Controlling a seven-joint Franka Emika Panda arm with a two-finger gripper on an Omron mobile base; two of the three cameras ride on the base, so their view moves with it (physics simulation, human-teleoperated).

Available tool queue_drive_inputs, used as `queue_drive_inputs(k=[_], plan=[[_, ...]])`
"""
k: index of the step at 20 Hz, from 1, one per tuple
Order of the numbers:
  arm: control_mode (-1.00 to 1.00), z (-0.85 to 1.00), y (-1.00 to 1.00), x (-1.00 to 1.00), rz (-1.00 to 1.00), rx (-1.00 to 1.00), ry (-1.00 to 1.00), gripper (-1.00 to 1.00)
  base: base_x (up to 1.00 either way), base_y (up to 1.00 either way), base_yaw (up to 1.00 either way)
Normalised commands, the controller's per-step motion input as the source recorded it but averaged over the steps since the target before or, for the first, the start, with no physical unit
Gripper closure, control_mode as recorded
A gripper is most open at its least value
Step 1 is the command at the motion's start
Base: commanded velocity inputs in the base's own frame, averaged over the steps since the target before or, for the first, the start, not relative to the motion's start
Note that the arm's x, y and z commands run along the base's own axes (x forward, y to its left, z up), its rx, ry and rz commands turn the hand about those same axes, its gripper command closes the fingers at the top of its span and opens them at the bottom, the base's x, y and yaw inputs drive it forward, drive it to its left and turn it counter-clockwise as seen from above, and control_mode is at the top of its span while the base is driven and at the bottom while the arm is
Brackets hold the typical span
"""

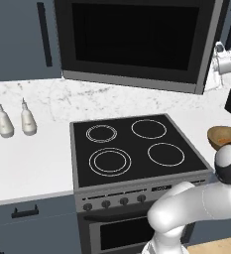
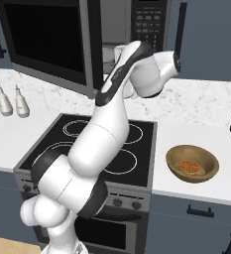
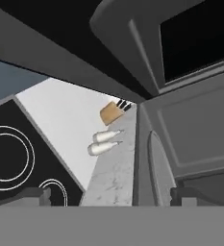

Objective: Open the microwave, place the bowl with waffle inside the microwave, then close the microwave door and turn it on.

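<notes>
Countertop bowl [image 2: 192,163] far below claw [image 3: 108,197]

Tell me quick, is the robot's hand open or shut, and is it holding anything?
Gripper: open, its two fingertips far apart, holding nothing. The bowl sits on the counter.

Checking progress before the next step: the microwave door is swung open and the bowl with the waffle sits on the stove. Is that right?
One thing is wrong. The microwave door is swung open, but the bowl with the waffle sits on the white counter to the right of the stove, not on it. The right base view shows this.
</notes>
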Motion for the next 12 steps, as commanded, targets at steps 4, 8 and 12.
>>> queue_drive_inputs(k=[4, 8, 12], plan=[[-1.00, 0.37, 0.12, -0.82, 0.11, 0.10, -0.09, -1.00, 0.00, 0.00, 0.00], [-1.00, 0.14, 0.26, -0.77, 0.12, 0.16, -0.01, -1.00, 0.00, 0.00, 0.00], [-1.00, 0.00, 0.84, -0.44, 0.18, 0.06, 0.00, -1.00, 0.00, 0.00, 0.00]])
